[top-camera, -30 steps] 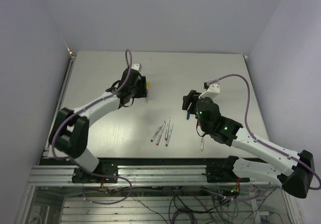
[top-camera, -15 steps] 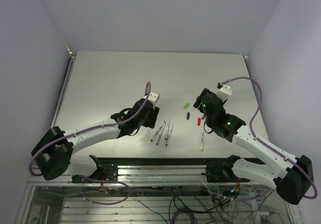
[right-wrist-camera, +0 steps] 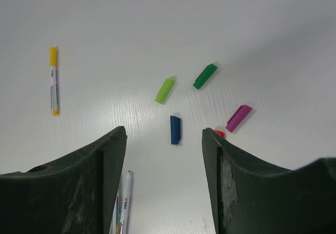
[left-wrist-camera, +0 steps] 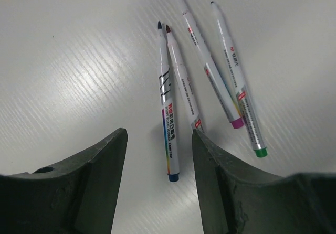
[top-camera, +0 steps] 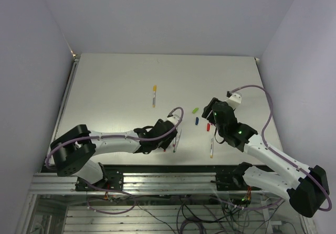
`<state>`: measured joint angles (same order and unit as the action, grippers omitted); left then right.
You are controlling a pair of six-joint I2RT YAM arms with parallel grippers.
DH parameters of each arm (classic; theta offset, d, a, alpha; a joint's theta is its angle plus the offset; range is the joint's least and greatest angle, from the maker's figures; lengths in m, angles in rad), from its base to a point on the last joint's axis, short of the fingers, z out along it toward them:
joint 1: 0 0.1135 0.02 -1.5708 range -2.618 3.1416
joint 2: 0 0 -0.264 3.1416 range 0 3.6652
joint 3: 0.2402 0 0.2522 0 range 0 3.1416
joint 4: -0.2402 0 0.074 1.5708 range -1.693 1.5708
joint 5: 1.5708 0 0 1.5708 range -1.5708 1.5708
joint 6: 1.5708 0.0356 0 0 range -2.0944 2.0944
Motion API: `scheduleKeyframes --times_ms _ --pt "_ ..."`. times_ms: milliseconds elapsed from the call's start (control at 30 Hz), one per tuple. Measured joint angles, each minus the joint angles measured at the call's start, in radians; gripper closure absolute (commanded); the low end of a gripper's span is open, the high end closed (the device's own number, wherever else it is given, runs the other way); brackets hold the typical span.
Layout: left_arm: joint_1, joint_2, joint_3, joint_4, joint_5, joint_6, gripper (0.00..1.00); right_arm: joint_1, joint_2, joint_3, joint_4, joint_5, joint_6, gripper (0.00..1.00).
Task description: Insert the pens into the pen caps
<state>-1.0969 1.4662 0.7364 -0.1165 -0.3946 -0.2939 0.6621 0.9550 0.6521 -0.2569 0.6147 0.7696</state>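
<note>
On the surface point(top-camera: 115, 76), the released left hand point(left-wrist-camera: 158, 139) hovers over the blue pen point(left-wrist-camera: 167, 119), and the released right hand point(right-wrist-camera: 164, 135) over the blue cap point(right-wrist-camera: 175, 129); both probably grasp next.

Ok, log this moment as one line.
left claw: open over blue pen | right claw: open over blue cap | yellow pen: capped, apart

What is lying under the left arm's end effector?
Four uncapped pens lie on the table below the left end effector: blue pen, red pen, magenta pen, green pen. From overhead, the left arm covers part of them.
</note>
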Motion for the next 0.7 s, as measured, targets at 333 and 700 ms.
scheduleKeyframes --times_ms 333,700 --pt "-0.008 0.074 0.005 0.011 -0.074 0.0 0.4 0.0 -0.006 -0.023 0.013 -0.048 0.001 0.42" --pt "-0.007 0.119 0.028 0.039 -0.075 0.003 0.43 0.0 -0.003 -0.034 0.031 -0.08 0.002 0.42"
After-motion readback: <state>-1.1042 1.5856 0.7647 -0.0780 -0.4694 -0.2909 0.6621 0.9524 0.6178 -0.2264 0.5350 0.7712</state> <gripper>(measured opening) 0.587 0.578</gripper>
